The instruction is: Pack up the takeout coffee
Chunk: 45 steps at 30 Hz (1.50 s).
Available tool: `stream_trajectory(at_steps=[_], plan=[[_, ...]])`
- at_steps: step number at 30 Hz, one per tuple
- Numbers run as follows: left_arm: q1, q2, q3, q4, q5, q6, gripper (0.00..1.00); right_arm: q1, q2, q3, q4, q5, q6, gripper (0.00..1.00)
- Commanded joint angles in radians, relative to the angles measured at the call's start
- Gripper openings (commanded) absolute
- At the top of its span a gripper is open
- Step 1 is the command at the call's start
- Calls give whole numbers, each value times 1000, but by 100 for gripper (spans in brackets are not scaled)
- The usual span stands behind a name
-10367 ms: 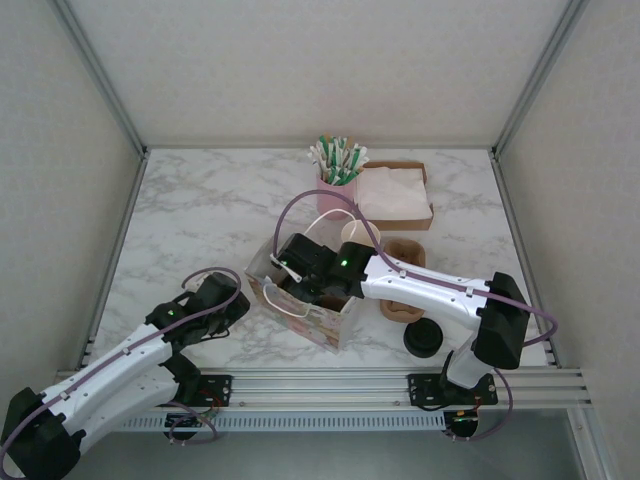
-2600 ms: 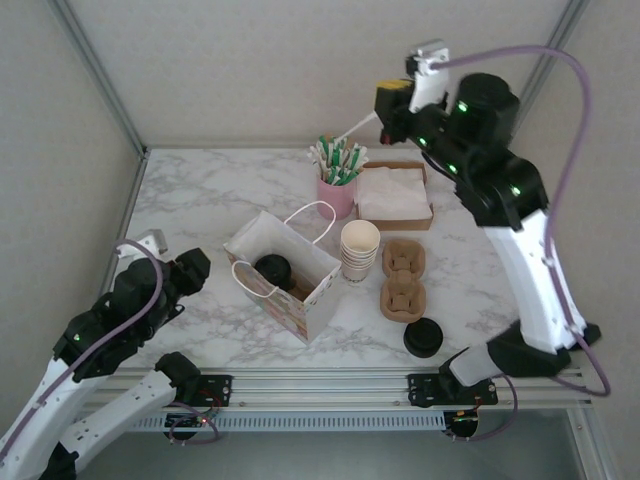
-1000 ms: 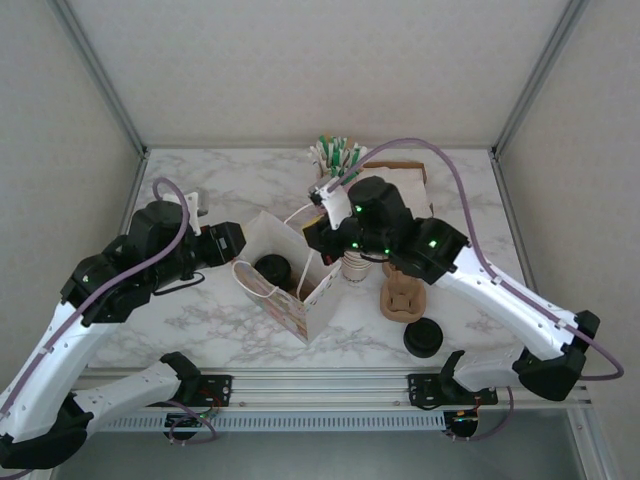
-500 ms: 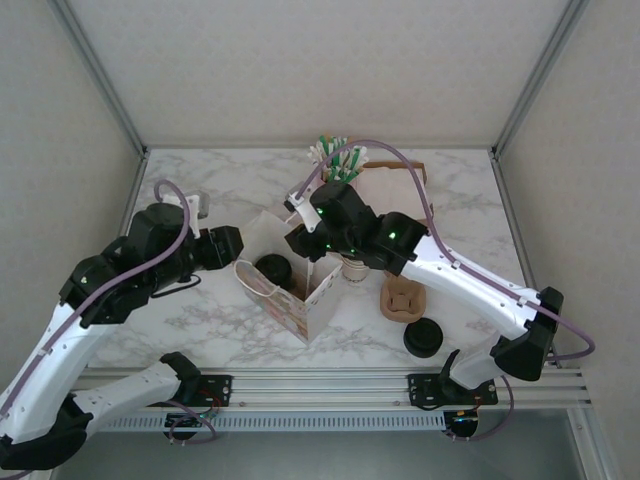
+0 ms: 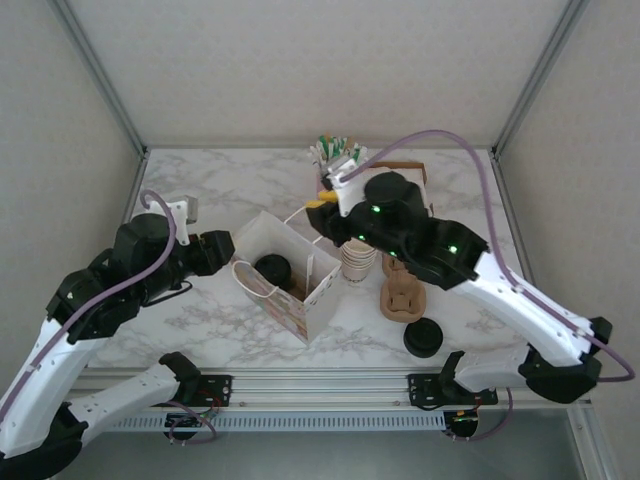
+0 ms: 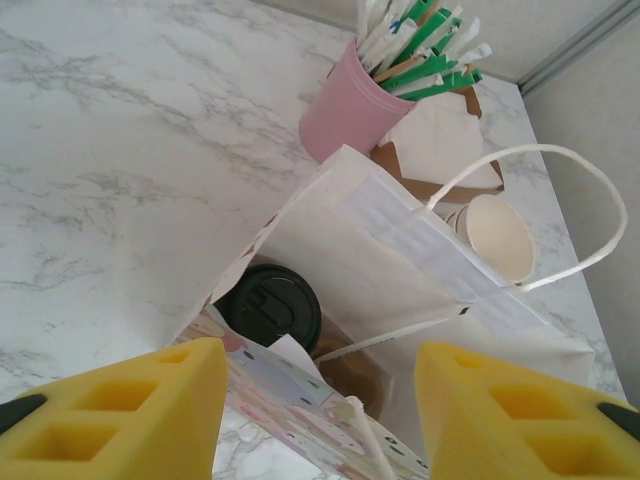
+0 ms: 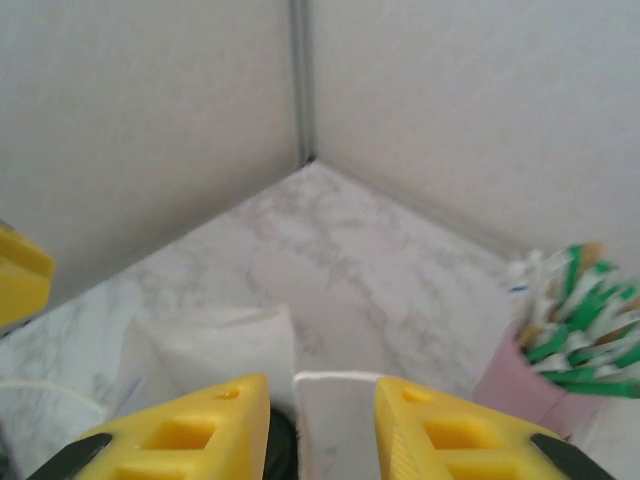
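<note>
Your takeout coffee (image 6: pixel 270 308) already sits inside the paper bag (image 6: pixel 385 245), low toward its near-left side, with just the black lid facing up. The bag stands open on the marble bench (image 5: pixel 200 190), and a white cord handle (image 6: pixel 393 334) lies slack across its mouth, just beside the lid. Your left fingers (image 6: pixel 110 410) are half open and hold nothing; they hang just off the bag's left side, looking down into the opening. Your right fingers (image 7: pixel 190 430) are parted too and empty, poised above the bag's far-right corner; the bag's other white handle shows between them in the wrist view, and you cannot tell from it whether either finger touches the paper. Close against the bag's right wall stands a stack of lidless cream cups (image 5: pixel 358 258). Right of the bag past that stack lies a brown pulp carrier (image 5: pixel 403 295), and nearer you than the carrier is a loose black lid (image 5: pixel 424 338). Behind the bag is a pink cup (image 6: pixel 345 110) stuffed with green-and-white sticks, with a cardboard box of napkins (image 6: pixel 440 150) to its right; in the overhead view your right arm covers most of both.
</note>
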Motion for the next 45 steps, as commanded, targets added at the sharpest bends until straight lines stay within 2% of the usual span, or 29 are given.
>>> stream_trajectory(at_steps=[1, 4, 5, 10, 13, 20, 25, 32, 39, 45], plan=[[-7, -34, -22, 50, -60, 21, 53, 0, -62, -68, 121, 169, -66, 34], [-7, -57, -36, 63, -101, 24, 55, -36, -96, -98, 153, 256, -83, 35], [-7, -62, -39, 66, -115, 25, 55, -58, -102, -104, 153, 270, -80, 38], [-7, -91, -58, 75, -177, 28, 58, -239, -100, -138, 128, 250, 1, 40], [-7, -98, -62, 76, -204, 30, 58, -374, -61, -160, 107, 178, 54, 46], [-7, -97, -62, 60, -250, 31, 58, -615, 162, -115, 47, -5, 152, 47], [-7, -75, -57, 54, -245, 23, 59, -734, 317, -105, 49, -101, 204, 46], [-7, -13, -31, 26, -234, -7, 58, -794, 547, -66, 35, -133, 202, 46], [-7, 29, -18, 22, -219, -31, 57, -796, 729, 64, -21, -184, 198, 47], [-6, 38, -17, 21, -227, -31, 57, -797, 842, 162, -67, -174, 182, 51]])
